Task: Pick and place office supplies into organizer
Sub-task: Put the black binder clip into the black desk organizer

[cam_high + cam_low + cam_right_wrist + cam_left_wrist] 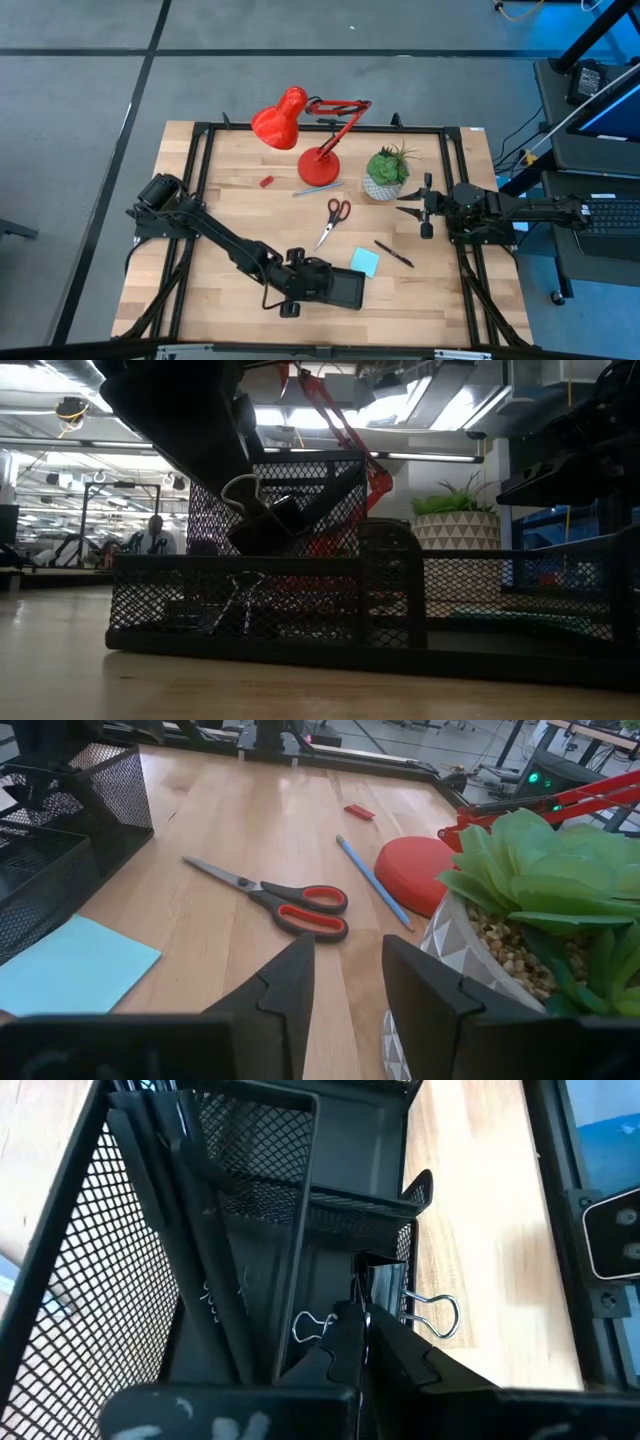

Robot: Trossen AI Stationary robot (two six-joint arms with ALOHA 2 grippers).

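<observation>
Fingers of our left gripper (pixel 360 1342) pinch a small black binder clip (pixel 350 1320) over the black mesh organizer (pixel 345 290) near the counter's front edge; our right gripper (pixel 345 985) waits spread by the right edge.

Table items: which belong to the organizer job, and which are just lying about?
Job: organizer; binder clip, held by left gripper; scissors; sticky-note pad; pen; blue pencil; red piece.
Lying about: desk lamp; potted plant.

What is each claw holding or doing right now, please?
Left claw: shut on a binder clip over the organizer.
Right claw: open, empty.
</observation>
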